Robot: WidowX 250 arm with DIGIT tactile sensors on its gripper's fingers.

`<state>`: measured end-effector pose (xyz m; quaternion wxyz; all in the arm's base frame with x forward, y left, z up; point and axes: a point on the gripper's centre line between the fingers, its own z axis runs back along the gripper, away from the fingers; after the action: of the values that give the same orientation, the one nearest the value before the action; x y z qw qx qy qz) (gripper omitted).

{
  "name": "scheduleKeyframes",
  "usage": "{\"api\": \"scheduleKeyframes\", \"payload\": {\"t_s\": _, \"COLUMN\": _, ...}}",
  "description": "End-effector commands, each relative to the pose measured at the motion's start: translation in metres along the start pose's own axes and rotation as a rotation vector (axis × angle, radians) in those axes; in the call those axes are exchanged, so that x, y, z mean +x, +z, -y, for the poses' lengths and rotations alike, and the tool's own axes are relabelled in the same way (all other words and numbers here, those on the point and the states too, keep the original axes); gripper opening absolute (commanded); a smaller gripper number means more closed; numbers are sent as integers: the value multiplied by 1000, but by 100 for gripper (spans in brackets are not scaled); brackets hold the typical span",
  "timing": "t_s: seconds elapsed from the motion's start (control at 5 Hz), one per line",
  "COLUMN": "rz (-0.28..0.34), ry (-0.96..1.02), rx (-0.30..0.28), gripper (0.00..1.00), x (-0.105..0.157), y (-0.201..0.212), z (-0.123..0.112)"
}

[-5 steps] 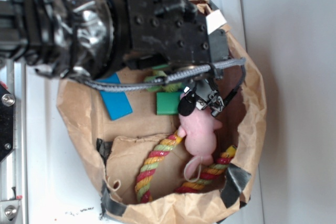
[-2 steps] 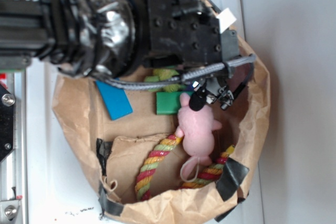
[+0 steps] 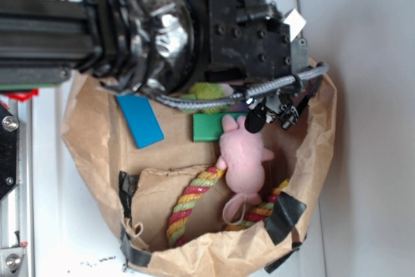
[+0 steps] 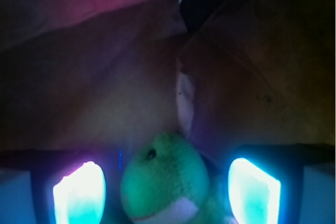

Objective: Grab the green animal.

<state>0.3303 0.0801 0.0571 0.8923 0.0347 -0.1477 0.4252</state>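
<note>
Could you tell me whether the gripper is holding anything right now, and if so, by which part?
The green animal sits between the gripper's two fingers, head showing, but gaps remain on both sides; it is not held yet.

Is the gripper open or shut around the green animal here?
Open. In the wrist view the gripper has its two glowing fingers standing apart, with the green animal's head between them and gaps on both sides.

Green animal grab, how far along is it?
Done: the tool is down in the paper bag, with the green animal between its glowing fingers. In hand: lining up, jaws apart, gaps on both sides. Left: closing and lifting.
</note>
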Motion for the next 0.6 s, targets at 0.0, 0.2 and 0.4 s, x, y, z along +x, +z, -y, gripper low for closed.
{"api": "scheduleKeyframes", "payload": {"t_s": 0.0, "rz": 69, "ry": -10, "rx": 4, "gripper": 100, "x": 3, "y": 3, "z": 6}}
{"api": "scheduleKeyframes", "payload": {"t_s": 0.2, "rz": 74, "ry": -37, "rx": 12, "gripper": 100, "x": -10, "y": -1, "z": 7}}
{"api": "scheduleKeyframes", "payload": {"t_s": 0.4, "rz": 75, "ry": -76, "rx": 10, "gripper": 100, "x": -25, "y": 0, "z": 4}}
